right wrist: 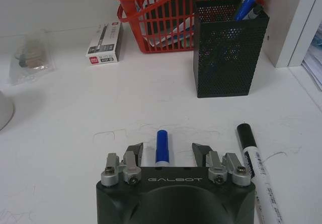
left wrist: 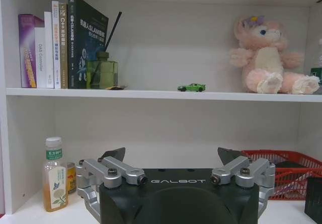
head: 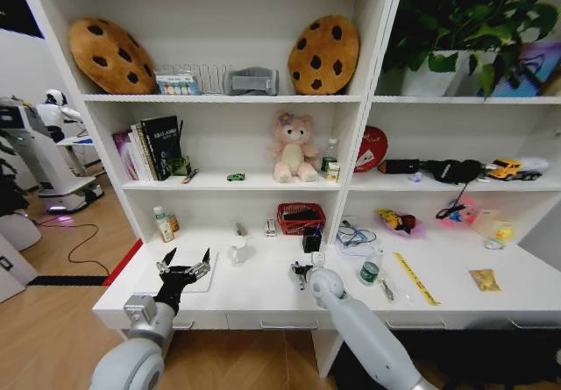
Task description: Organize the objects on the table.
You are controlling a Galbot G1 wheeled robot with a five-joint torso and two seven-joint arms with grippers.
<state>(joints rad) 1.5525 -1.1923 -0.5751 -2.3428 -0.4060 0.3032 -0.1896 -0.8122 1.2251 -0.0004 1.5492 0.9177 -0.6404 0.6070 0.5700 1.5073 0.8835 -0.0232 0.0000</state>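
Your right hand (right wrist: 167,153) is straddling the blue pen (right wrist: 161,146), fingers spread; center it, then pinch, aiming for the mesh cup (right wrist: 226,53). Left hand (head: 183,265) is hovering spread over the worktop (head: 263,289).

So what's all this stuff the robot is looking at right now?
Cookie cushions: two, brown, top shelf.
Books: several, middle shelf.
Teddy bear: one, pink, middle shelf.
Toy car: one, green, middle shelf beside the bear.
Basket: one, red, back of the table.
Pen holder: one, black mesh, beside the basket.
Blue-capped pen: one, between the right gripper's fingers.
Black-capped marker: one, white, on the table.
Left gripper: open, over the table.
Right gripper: open around the pen.
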